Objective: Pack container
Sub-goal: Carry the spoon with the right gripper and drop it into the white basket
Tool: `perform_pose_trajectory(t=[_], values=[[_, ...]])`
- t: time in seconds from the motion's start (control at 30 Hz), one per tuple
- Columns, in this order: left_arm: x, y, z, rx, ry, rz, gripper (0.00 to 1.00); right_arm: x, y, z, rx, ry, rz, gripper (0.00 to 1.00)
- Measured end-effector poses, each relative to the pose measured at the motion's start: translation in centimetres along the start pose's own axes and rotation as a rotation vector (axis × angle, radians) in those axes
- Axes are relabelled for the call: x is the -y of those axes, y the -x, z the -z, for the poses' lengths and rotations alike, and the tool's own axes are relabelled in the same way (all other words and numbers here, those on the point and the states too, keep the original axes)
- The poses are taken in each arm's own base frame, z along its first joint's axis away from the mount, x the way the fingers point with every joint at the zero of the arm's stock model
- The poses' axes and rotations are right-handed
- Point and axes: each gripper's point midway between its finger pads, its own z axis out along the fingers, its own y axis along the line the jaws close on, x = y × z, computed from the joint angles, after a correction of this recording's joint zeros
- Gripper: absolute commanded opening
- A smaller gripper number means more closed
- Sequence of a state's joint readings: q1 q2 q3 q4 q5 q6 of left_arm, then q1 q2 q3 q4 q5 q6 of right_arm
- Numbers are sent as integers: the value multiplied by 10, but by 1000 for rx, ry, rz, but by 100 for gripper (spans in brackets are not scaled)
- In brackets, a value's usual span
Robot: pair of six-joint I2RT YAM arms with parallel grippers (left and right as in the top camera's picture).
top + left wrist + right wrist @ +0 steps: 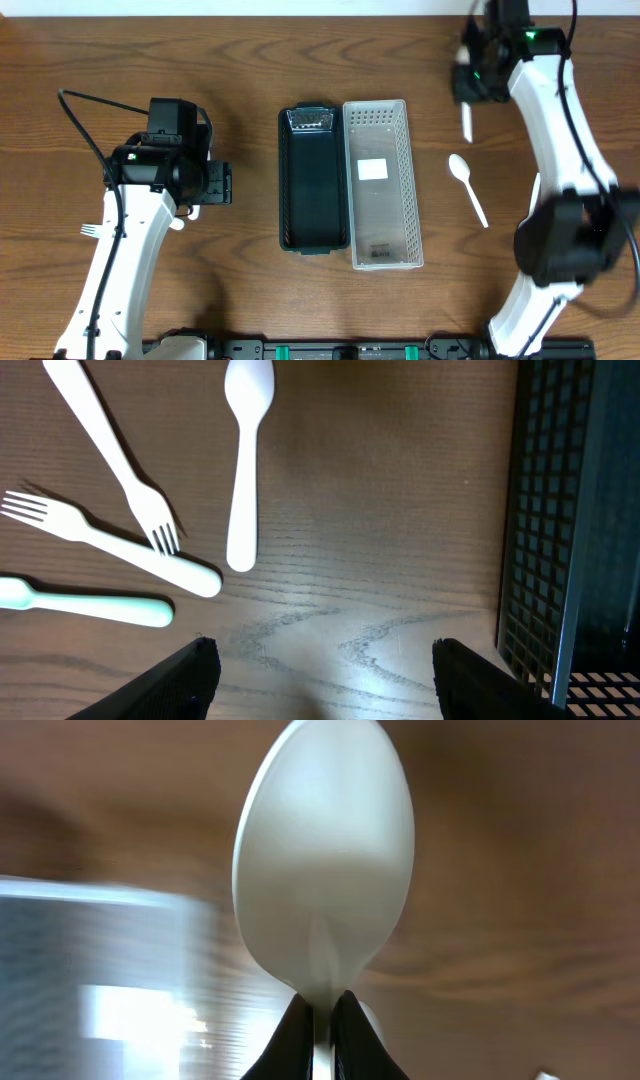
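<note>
A black container [312,178] and a clear white perforated container [380,184] lie side by side at the table's centre. My right gripper [468,85] is shut on a white spoon [325,870], held above the table at the far right; its handle [466,122] hangs below the gripper. Another white spoon [467,186] lies on the table right of the clear container. My left gripper [318,680] is open and empty over bare wood. Ahead of it lie a white spoon [245,455], two white forks [110,430] [110,540] and a pale green handle [85,603].
The black container's grid wall [560,540] fills the right edge of the left wrist view. A fork tip [92,230] shows beside the left arm. The clear container [90,970] is blurred at the left in the right wrist view.
</note>
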State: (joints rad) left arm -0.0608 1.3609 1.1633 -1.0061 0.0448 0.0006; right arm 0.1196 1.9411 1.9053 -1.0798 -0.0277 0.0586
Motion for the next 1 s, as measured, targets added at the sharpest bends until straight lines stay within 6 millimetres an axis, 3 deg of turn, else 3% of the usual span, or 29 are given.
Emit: perform_pose_trajectory(t=[0.07, 0.17, 0.3, 0.53, 0.67, 0.87, 0.97, 1.0], values=[[0, 0, 0, 0, 0, 0, 72, -39, 8, 35, 75, 58, -34, 1], [0, 0, 0, 0, 0, 0, 72, -70, 0, 46, 64, 103, -84, 1], [0, 0, 0, 0, 0, 0, 72, -95, -29, 17, -46, 101, -144, 1], [0, 0, 0, 0, 0, 0, 72, -112, -112, -59, -299, 11, -127, 3], [0, 0, 0, 0, 0, 0, 72, -121, -142, -79, -374, -11, -76, 30], [0, 0, 0, 0, 0, 0, 72, -131, -139, -80, -353, 13, -6, 41], [0, 0, 0, 0, 0, 0, 72, -129, -133, -69, -358, 16, 41, 45], [0, 0, 0, 0, 0, 0, 72, -128, -127, -64, -351, 17, 56, 51]])
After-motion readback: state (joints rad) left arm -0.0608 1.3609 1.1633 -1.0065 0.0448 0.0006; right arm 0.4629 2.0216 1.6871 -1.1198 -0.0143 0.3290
